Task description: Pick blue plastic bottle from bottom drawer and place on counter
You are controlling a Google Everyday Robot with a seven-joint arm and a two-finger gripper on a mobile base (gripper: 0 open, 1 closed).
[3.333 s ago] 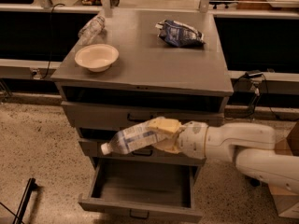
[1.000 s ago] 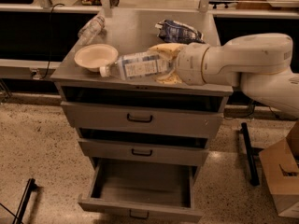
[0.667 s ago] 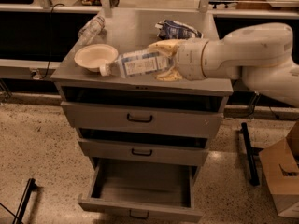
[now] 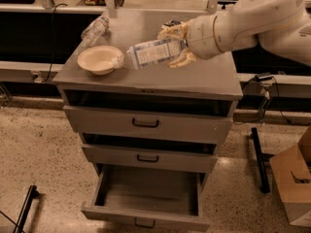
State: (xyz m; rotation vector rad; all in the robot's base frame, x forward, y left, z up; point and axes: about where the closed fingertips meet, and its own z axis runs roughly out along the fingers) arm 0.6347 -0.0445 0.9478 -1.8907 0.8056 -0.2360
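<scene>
The blue plastic bottle point(image 4: 148, 53), clear with a white cap and a blue-and-white label, lies sideways in my gripper point(image 4: 176, 45). The gripper is shut on its base end and holds it just above the counter point(image 4: 204, 76), cap pointing left toward the bowl. My white arm point(image 4: 252, 18) reaches in from the upper right. The bottom drawer point(image 4: 146, 198) stands pulled open and shows nothing inside.
A cream bowl point(image 4: 99, 59) sits at the counter's left front. A plain clear bottle point(image 4: 95, 30) lies behind it. A dark snack bag is mostly hidden behind my gripper. A cardboard box point(image 4: 294, 183) stands on the floor at right.
The bottle came up out of the bottom drawer area to counter height. Over the last second it has shifted a little further over the counter, still near the bowl.
</scene>
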